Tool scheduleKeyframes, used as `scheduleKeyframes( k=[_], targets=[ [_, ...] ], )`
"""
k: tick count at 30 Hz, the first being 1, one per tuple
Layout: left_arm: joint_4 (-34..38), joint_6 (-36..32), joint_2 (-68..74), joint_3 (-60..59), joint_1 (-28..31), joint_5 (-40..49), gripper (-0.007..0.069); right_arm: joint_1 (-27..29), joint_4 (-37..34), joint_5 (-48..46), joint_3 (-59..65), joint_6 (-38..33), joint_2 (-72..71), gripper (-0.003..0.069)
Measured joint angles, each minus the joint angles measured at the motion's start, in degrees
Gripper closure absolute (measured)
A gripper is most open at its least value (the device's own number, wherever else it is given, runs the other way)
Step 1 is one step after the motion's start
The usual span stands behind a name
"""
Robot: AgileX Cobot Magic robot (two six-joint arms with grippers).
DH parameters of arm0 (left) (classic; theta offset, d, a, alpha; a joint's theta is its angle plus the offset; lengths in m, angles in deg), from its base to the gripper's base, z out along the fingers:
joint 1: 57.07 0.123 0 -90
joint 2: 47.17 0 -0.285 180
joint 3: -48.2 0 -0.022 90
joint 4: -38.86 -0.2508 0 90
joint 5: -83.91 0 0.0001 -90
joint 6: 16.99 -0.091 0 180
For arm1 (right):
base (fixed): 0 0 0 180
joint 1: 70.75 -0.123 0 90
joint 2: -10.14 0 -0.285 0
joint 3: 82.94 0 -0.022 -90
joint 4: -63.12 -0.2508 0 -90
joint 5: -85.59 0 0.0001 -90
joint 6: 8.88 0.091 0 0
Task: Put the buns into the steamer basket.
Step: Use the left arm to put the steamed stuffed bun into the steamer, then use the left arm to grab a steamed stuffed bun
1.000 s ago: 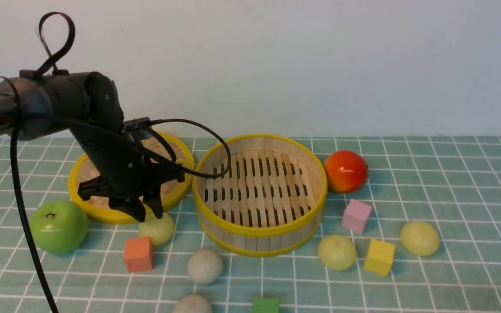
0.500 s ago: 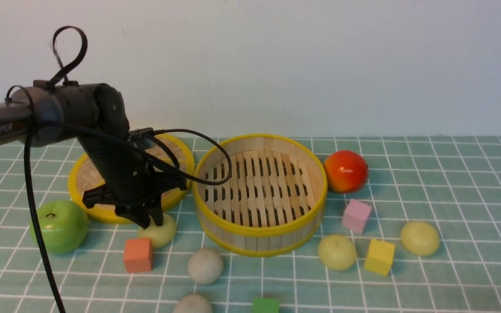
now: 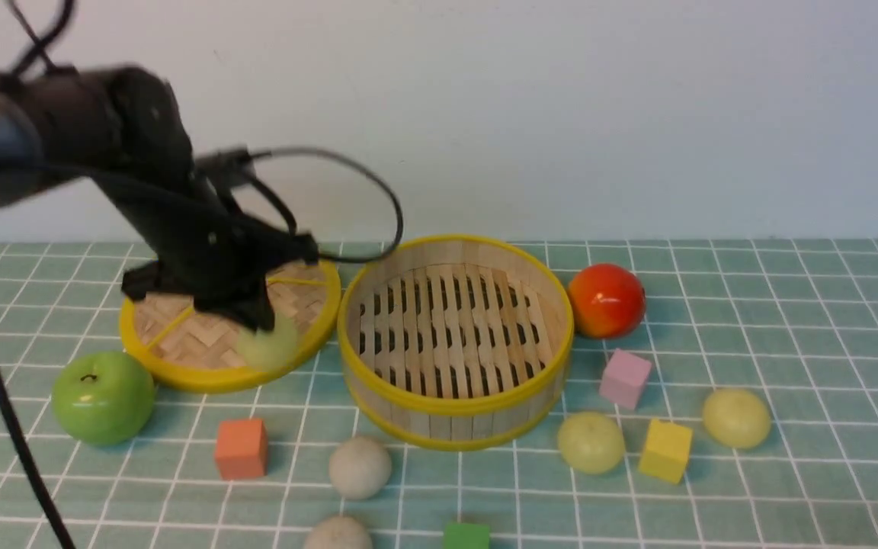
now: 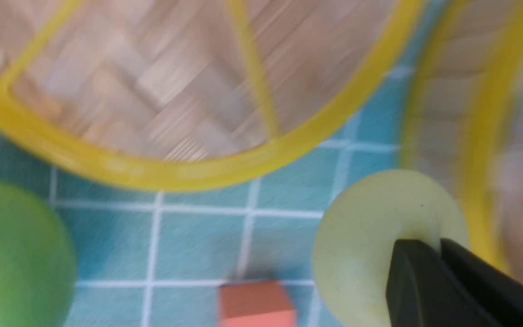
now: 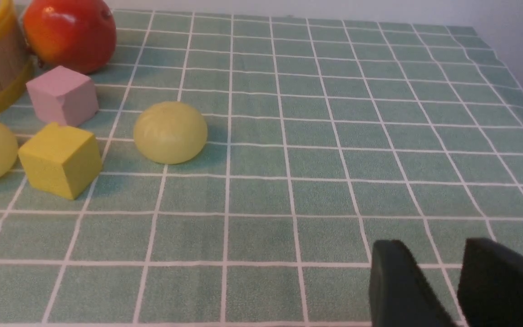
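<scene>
My left gripper (image 3: 260, 328) is shut on a pale yellow-green bun (image 3: 270, 348), pinching its top and holding it in the air over the front edge of the woven lid. The left wrist view shows the black fingers (image 4: 407, 272) pressed into that bun (image 4: 370, 236), with the steamer basket (image 4: 484, 159) just beside it. The steamer basket (image 3: 454, 404) stands empty mid-table. Two more yellow-green buns (image 3: 590, 442) (image 3: 736, 418) lie to its right, and two off-white buns (image 3: 360, 467) (image 3: 338, 534) lie in front of it. My right gripper (image 5: 434, 245) is open above bare cloth, away from the nearest bun (image 5: 170, 131).
The flat woven lid (image 3: 180, 335) lies left of the basket, with a green apple (image 3: 104, 396) in front of it. A red-orange fruit (image 3: 605, 300) sits right of the basket. Orange (image 3: 241, 447), pink (image 3: 625, 377), yellow (image 3: 664, 450) and green (image 3: 465, 535) blocks lie among the buns.
My left gripper came down on the yellow-green bun beside the orange block, shut on it and lifted it up and back over the lid. The image of the arm is blurred by motion.
</scene>
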Motion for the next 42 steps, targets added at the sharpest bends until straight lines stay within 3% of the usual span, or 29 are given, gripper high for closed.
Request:
scheduleKeyframes(
  k=[10, 17, 22, 24, 30, 36, 42],
  targets=[
    [2.15, -0.90, 2.68, 5.04, -9.88, -4.73, 0.0634, 0.00, 0.00, 0.00, 0.00, 0.00, 0.00, 0.0421],
    [2.03, 0.80, 9.08, 5.04, -11.40, -8.10, 0.0592, 0.00, 0.00, 0.00, 0.00, 0.00, 0.00, 0.0421],
    [-0.33, 4.10, 10.32, 5.11, -11.40, -7.91, 0.0495, 0.00, 0.00, 0.00, 0.00, 0.00, 0.00, 0.0421],
    [-0.85, 4.54, 9.97, 6.24, -11.40, -6.12, 0.0403, 0.00, 0.00, 0.00, 0.00, 0.00, 0.00, 0.0421],
    [-2.94, 4.77, 4.12, 9.59, -11.52, 7.11, 0.0230, 0.00, 0.00, 0.00, 0.00, 0.00, 0.00, 0.0421],
    [-6.03, 4.77, -8.31, 2.62, -11.52, 12.99, 0.0194, 0.00, 0.00, 0.00, 0.00, 0.00, 0.00, 0.0421],
    [-4.06, 4.83, -12.02, -12.04, -12.17, 5.94, 0.0194, 0.00, 0.00, 0.00, 0.00, 0.00, 0.00, 0.0421]
  ],
)
